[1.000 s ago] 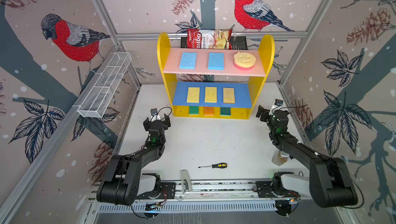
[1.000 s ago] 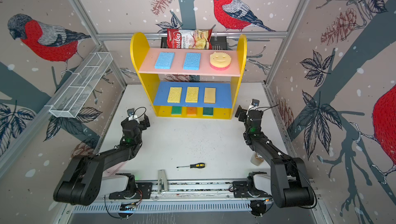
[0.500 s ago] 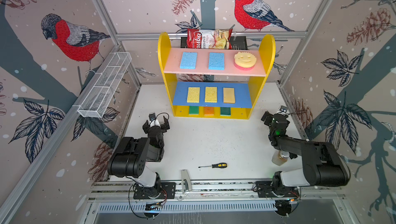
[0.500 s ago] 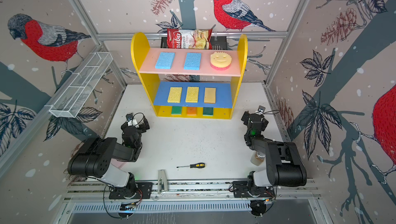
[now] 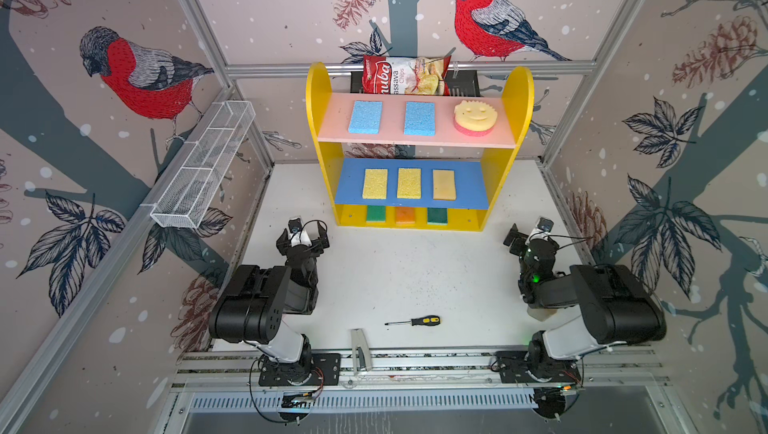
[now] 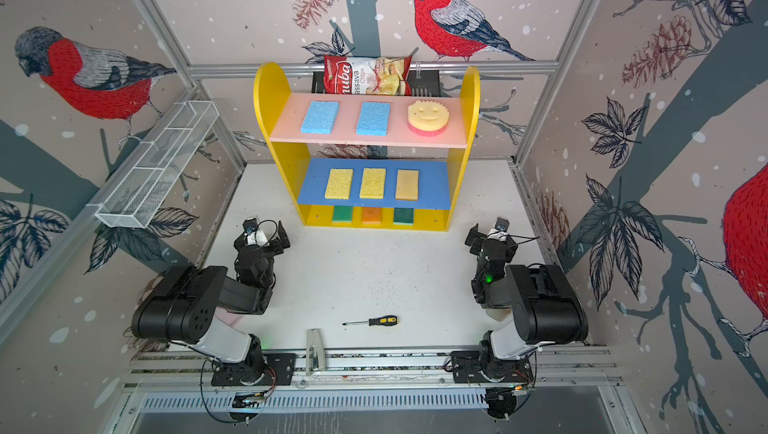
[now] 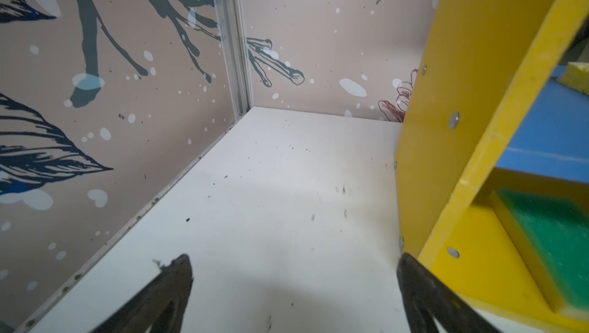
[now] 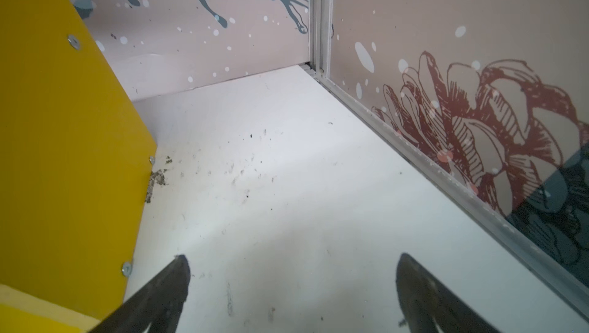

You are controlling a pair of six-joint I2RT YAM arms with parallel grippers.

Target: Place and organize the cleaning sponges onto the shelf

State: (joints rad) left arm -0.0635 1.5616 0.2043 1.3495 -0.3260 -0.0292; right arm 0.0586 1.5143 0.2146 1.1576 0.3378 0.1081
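Observation:
The yellow shelf [image 5: 316,120] stands at the back in both top views. Its pink board carries two light blue sponges [image 5: 365,117] [image 5: 419,118] and the round smiley sponge [image 5: 475,117]. Three yellowish sponges [image 5: 409,183] lie in a row on the blue board. On the base sit a green [image 5: 375,214], an orange [image 5: 405,215] and another green sponge [image 5: 437,215]. My left gripper [image 5: 302,236] [image 7: 294,261] hovers open and empty before the shelf's left panel [image 7: 462,92]. Off the right panel [image 8: 57,124], my right gripper [image 5: 524,241] [image 8: 293,263] is open and empty too.
A chips bag [image 5: 405,75] rests in a black basket [image 5: 465,83] behind the shelf. A white wire tray [image 5: 203,166] hangs on the left wall. A screwdriver [image 5: 415,321] lies near the table's front, and a beige object [image 5: 542,313] sits under the right arm.
The right arm has folded back toward its base, drawing its gripper a little away from the shelf. Both grippers stayed open. The sponges have not moved.

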